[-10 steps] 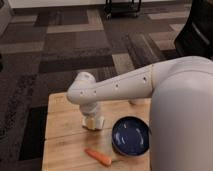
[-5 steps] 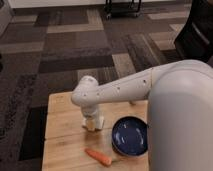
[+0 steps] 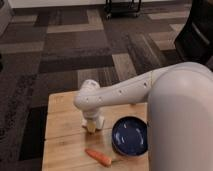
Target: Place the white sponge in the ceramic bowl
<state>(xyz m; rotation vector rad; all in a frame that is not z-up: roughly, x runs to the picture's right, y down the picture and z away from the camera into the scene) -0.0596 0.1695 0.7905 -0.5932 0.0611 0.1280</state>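
Observation:
The gripper point(image 3: 92, 124) points straight down at the left middle of the wooden table point(image 3: 62, 145), with the white arm reaching in from the right. A small off-white block, the white sponge point(image 3: 91, 129), shows at the gripper's tip, low on the table top. The dark navy ceramic bowl point(image 3: 130, 136) sits on the table just right of the gripper, apart from it, and looks empty.
An orange carrot point(image 3: 98, 157) lies on the table in front of the gripper and left of the bowl. The robot's white body point(image 3: 182, 125) fills the right side. Patterned carpet lies beyond the table, with a dark cart at the far back.
The arm's wrist has dropped a little, bringing the gripper lower over the sponge. The bowl and the carrot have not moved.

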